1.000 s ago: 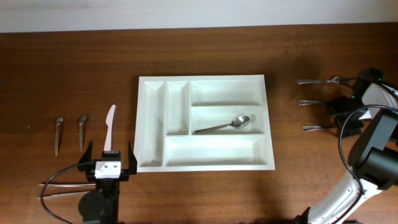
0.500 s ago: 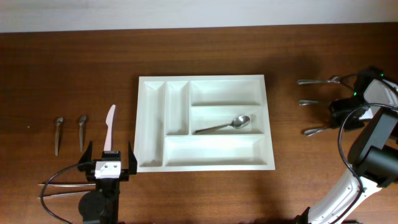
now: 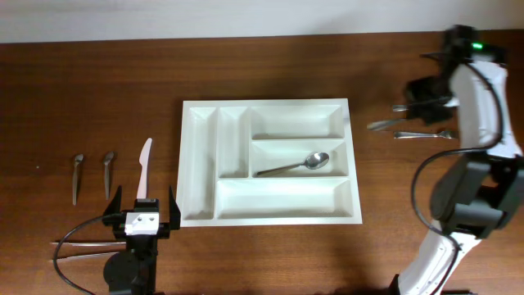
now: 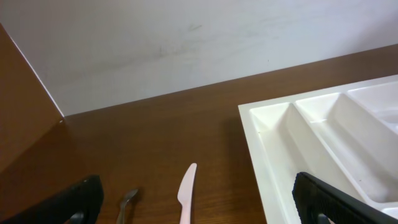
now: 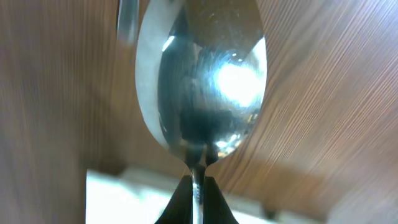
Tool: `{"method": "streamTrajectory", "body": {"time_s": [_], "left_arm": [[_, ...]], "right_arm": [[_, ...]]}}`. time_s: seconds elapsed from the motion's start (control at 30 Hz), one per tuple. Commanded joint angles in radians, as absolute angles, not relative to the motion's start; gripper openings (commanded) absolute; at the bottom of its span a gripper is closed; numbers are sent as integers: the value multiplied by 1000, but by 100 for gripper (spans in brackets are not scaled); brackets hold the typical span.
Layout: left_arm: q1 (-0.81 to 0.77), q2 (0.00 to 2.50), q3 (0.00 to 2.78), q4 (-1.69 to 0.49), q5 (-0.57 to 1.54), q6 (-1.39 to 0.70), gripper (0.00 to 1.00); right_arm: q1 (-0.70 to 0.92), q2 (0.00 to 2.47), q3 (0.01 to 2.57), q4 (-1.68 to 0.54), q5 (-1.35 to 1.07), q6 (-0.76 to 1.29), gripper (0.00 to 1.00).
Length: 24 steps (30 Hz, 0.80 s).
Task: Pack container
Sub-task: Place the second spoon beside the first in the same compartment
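The container point(image 3: 188, 164) is a large white cutlery tray in the middle of the table, and its left end shows in the left wrist view point(image 4: 261, 137). One metal spoon point(image 3: 295, 166) lies in its middle right compartment. My right gripper point(image 3: 426, 92) hangs above the table to the right of the tray. It is shut on the handle of another metal spoon point(image 5: 199, 81), whose bowl fills the right wrist view above the closed tips point(image 5: 198, 199). My left gripper point(image 3: 144, 211) stands open at the front left, with a pink knife point(image 4: 186, 186) lying on the table between its fingers.
Two small spoons point(image 3: 77, 176) point(image 3: 107, 170) lie left of the pink knife point(image 3: 145, 168). Two more metal utensils point(image 3: 422, 133) point(image 3: 399, 107) rest on the table below the right gripper. The wall runs along the far table edge.
My right gripper shut on a spoon at the right side of the table, lifted it, and swung up and to the left with it. The left arm has not moved.
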<state>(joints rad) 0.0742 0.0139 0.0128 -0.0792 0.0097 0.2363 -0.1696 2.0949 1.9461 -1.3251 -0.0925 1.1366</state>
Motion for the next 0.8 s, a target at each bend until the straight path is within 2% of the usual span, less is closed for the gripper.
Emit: {"method": "streamTrajectory", "body": {"time_s": [0.0, 0.37, 0.77], "left_arm": [[70, 6, 9, -83, 3, 241, 99], [70, 6, 9, -83, 3, 241, 99], [70, 6, 9, -83, 3, 241, 99]], "right_arm": [[-58, 2074, 1955, -1333, -140, 1302, 3], [222, 2077, 1927, -1352, -135, 1560, 6], [326, 2079, 1748, -1348, -174, 1755, 10]]}}
